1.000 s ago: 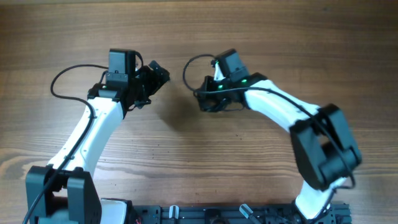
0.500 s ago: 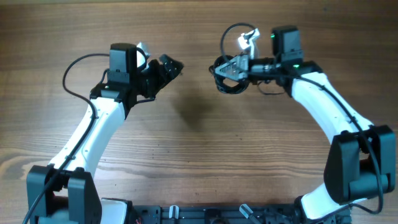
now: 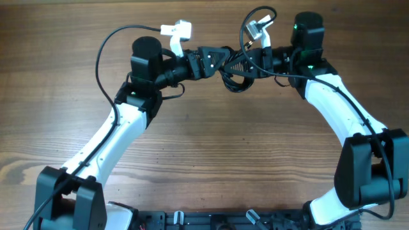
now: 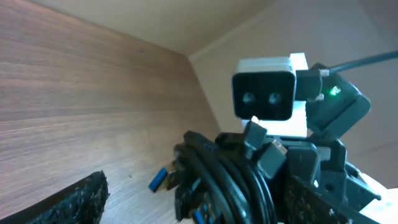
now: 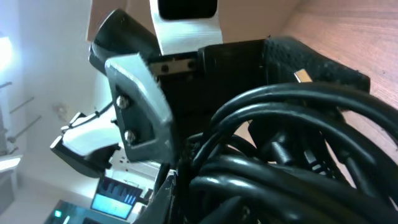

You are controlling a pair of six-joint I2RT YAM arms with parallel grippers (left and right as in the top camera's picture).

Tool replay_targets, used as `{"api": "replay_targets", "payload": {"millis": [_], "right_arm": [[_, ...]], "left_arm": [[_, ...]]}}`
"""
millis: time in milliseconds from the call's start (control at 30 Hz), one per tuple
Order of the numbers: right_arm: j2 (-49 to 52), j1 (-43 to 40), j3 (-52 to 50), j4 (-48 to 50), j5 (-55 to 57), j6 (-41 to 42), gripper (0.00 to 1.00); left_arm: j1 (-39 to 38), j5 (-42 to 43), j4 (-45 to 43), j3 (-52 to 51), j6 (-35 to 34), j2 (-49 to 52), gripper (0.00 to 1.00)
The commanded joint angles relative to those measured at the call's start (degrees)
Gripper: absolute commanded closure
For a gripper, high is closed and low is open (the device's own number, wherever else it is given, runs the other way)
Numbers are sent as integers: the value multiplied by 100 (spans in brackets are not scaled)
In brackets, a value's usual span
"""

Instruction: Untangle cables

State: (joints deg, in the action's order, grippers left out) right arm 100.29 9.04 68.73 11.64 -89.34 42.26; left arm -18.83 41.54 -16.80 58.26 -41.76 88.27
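Above the far middle of the wooden tabletop (image 3: 204, 140), cables: a bundle of thin black cords (image 3: 234, 82) coiled in loops, held up between the two claws, which meet tip to tip.
Right claw (image 3: 248, 62): pressed nearly together, pinching the coil.
Left claw (image 3: 220, 62): spread wide, black textured pads (image 4: 68, 202) on either side of the coil; contact cannot be told.
Plug ends (image 4: 163, 179): blue-tipped, poking out of the bundle.

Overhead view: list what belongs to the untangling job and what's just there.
Job:
- cables, bundled
- right hand, shut on the cables
- left hand, open at the bundle

Just there:
- table
- arm wires
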Motion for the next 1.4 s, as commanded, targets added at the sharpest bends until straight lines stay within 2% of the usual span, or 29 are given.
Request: {"api": "replay_targets", "payload": {"millis": [0, 67, 267, 367, 500, 633, 733, 800, 833, 900, 1033, 1167, 1267, 1367], "right_arm": [[-87, -50, 68, 249, -369, 514, 96], [-87, -52, 44, 251, -361, 511, 96], [-74, -66, 15, 249, -63, 693, 96], [-74, -66, 15, 247, 63, 774, 96], [-74, -63, 15, 249, 146, 892, 95], [-74, -63, 15, 247, 212, 898, 88], [-74, -66, 15, 247, 339, 898, 82], [-74, -66, 15, 247, 492, 887, 75], [-74, -66, 15, 247, 643, 872, 66], [-74, -66, 15, 247, 1016, 850, 59], [-74, -66, 15, 15, 1694, 719, 53], [-74, -66, 15, -909, 2660, 350, 50], [-74, -66, 15, -1670, 3587, -24, 48], [-74, -66, 15, -2194, 4262, -214, 46]], "left_arm": [[-39, -417, -107, 15, -393, -20, 7], [-42, -415, -208, 15, -398, -20, 10], [-120, -459, -229, 15, -992, -20, 15], [-299, -667, -225, 15, -1093, -20, 25], [-575, -1255, -203, 15, -1755, -20, 35], [-767, -1703, -181, 15, -2225, -20, 47], [-798, -1720, -179, 15, -2356, -20, 62], [-796, -1720, -160, 15, -2356, -20, 82], [-796, -1722, -131, 15, -2347, -20, 96], [-796, -1816, 66, 15, -2350, -20, 96], [-796, -2046, 789, 15, -2350, -20, 96], [-796, -2404, 1432, 15, -2350, -20, 96], [-796, -2559, 1558, 15, -2376, -20, 96], [-796, -2712, 1565, 15, -2758, -20, 96]]}}
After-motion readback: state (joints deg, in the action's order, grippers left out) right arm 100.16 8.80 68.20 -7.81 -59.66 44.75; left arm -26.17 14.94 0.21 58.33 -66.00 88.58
